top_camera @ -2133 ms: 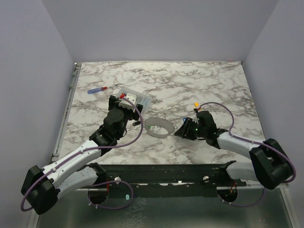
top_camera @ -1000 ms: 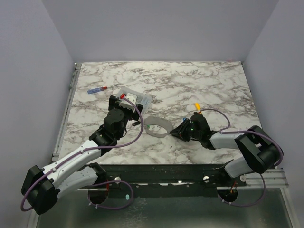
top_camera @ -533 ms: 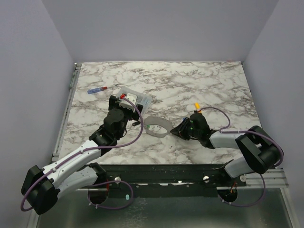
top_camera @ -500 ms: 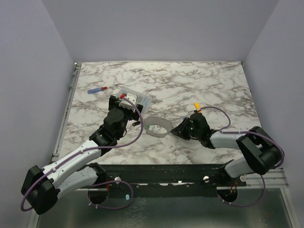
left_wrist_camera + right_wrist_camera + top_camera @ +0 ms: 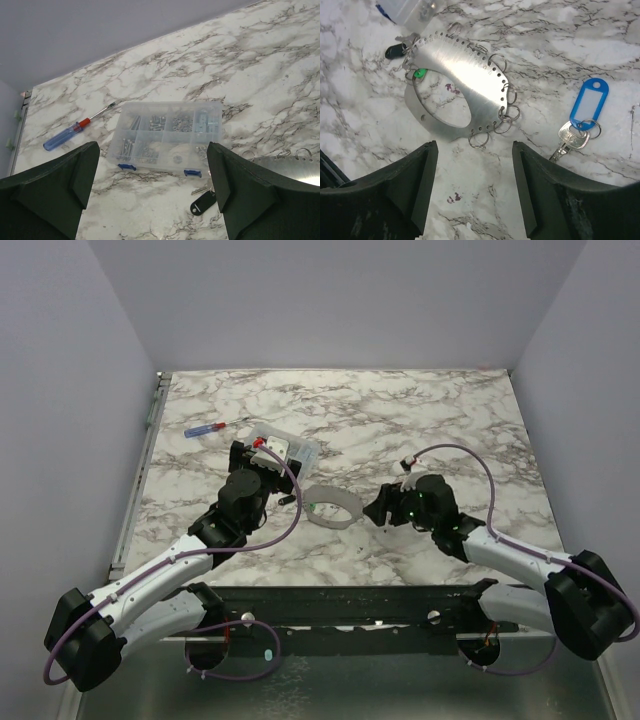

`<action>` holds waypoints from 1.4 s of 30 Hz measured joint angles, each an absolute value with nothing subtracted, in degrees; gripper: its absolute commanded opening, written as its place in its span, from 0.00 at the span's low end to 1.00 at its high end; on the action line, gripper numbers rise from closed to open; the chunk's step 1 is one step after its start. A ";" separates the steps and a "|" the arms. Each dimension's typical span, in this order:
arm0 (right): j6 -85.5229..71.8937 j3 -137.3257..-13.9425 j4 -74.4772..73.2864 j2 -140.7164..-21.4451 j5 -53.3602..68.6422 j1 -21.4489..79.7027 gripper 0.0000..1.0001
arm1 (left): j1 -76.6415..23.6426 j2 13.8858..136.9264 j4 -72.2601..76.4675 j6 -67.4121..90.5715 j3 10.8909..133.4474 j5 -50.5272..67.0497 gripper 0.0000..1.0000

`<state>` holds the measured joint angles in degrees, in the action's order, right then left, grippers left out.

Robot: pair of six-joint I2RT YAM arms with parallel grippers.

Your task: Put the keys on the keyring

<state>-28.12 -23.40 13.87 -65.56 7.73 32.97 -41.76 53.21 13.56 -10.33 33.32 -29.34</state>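
The keyring (image 5: 462,70) is a wide silver band loop with punched holes and several small split rings along its edge; it lies flat on the marble, also in the top view (image 5: 333,508). A key with a blue tag (image 5: 590,106) lies loose to its right. A green tag (image 5: 419,74) sits inside the loop and a black-tagged key (image 5: 201,202) lies by its far side. My right gripper (image 5: 475,200) is open and empty, hovering just near of the ring. My left gripper (image 5: 152,200) is open and empty, near the clear box.
A clear compartment box (image 5: 167,132) of screws stands behind the ring, also in the top view (image 5: 287,447). A red-and-blue screwdriver (image 5: 70,137) lies at the back left. Grey walls close in the marble table (image 5: 450,420) on three sides.
My right arm has straightened and lifted, its elbow swinging out to the right; its gripper stays just right of the ring. The left arm has not moved.
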 measured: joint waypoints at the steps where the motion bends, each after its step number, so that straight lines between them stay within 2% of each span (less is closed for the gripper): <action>1: -26.02 -23.40 13.91 -65.58 7.88 33.36 0.70 | -41.76 53.21 13.56 -10.33 33.32 -29.34 0.96; 10: -1.96 -23.35 19.79 -73.06 5.48 45.74 0.70 | -41.76 53.21 13.56 -10.35 33.32 -29.30 0.96; 20: 4.78 -24.84 21.58 -81.69 2.09 48.42 0.54 | -41.76 53.21 13.56 -10.35 33.32 -29.08 0.96; 23: 4.58 -25.26 22.46 -82.83 0.51 48.82 0.46 | -41.76 53.19 13.56 -10.35 33.32 -28.95 0.96; 29: 4.34 -26.76 23.07 -84.82 -2.28 49.21 0.15 | -41.76 53.08 13.56 -10.35 33.32 -28.93 0.96; 32: 4.08 -28.14 22.44 -85.69 -3.42 49.19 0.06 | -41.76 53.08 13.56 -10.35 33.32 -28.95 0.96; 40: -1.43 -34.50 15.31 -88.01 -2.17 50.15 0.11 | -41.76 53.06 13.56 -10.37 33.32 -28.93 0.96; 42: -5.10 -36.12 14.41 -88.51 -0.19 51.05 0.16 | -41.76 53.06 13.56 -10.37 33.32 -28.93 0.96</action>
